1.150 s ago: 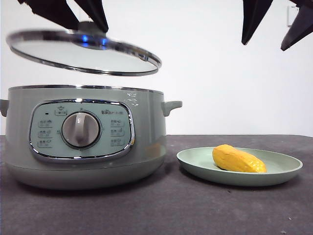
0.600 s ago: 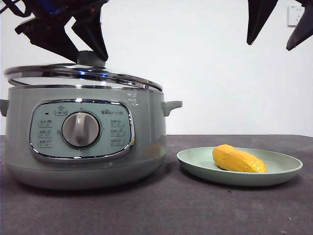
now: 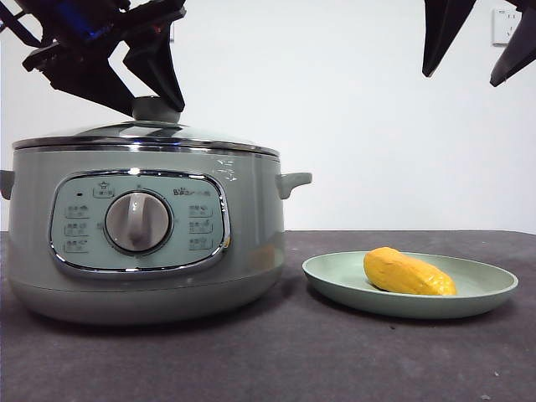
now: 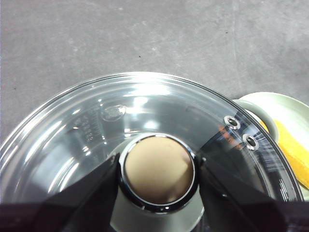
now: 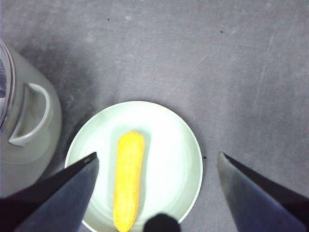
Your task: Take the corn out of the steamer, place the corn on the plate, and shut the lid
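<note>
Lid (image 3: 142, 134) seated on steamer (image 3: 142, 234), frame left; knob clamped by left gripper (image 4: 157, 175). Corn (image 3: 408, 273) laid on plate (image 3: 335, 276), lower right. Right gripper (image 5: 154, 164) held wide open, empty, above plate.

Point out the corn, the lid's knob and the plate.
corn (image 5: 128, 181), right wrist view, middle of the cob.
lid's knob (image 4: 158, 172), left wrist view, its flat top.
plate (image 3: 335, 272), front view, bare inner surface near the left rim.

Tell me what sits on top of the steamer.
The glass lid rests on the steamer, the left gripper at its knob. The pot's inside is hidden.
</note>
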Robot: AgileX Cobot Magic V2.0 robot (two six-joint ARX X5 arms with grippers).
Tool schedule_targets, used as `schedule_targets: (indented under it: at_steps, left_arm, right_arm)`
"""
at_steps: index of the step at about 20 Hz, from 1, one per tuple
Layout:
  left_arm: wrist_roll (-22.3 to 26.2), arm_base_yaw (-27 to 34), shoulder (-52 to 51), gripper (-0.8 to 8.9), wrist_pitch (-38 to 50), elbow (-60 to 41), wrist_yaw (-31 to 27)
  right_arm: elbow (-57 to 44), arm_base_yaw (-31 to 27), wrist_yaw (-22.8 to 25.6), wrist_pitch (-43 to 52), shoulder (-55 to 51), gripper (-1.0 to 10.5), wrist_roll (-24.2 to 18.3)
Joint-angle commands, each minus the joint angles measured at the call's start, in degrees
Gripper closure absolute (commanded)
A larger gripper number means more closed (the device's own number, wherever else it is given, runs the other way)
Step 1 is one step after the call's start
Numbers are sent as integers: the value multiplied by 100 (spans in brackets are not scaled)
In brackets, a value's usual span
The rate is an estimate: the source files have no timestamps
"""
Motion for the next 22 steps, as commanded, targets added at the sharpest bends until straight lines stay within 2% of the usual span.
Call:
schedule_targets:
  at_steps: [1,8,10,11,13,15,17,19,22]
  left_arm:
    - [7,4,26,323,-155,-127,-33]
    - [7,-2,-428,325,192,-118,-7]
    - [4,-2,-807,382,22,-116,0]
    - [4,-2,-1012,415,-133,-118,0]
    - [28,-2,-1397,550,-608,-118,-11]
    - [153,-2,-1674,817,-1099,-127,-155]
    - [164,-17,-1856,822,-1399,-177,-619]
    - [162,-55,-2004,822,-1384,-323,-767]
    - [157,-177,-2371,822,-1172,-726,-793]
  right_arm:
    - [-35,0,13,24,-2,538,-9]
    - [-35,0,-28,-2,-7,538,-72]
    - [-35,13,-59,-59,-15,539,-107]
    - [-35,15,-221,-85,-26,541,-114]
    - [-48,20,-758,-92,-57,550,-111]
    - [-245,133,-809,85,-223,752,-118]
    - [-817,328,-730,664,-584,946,-111]
    - [-1331,442,-702,1123,-909,963,-57]
    - [-2175,636,-280,1753,-1462,963,42]
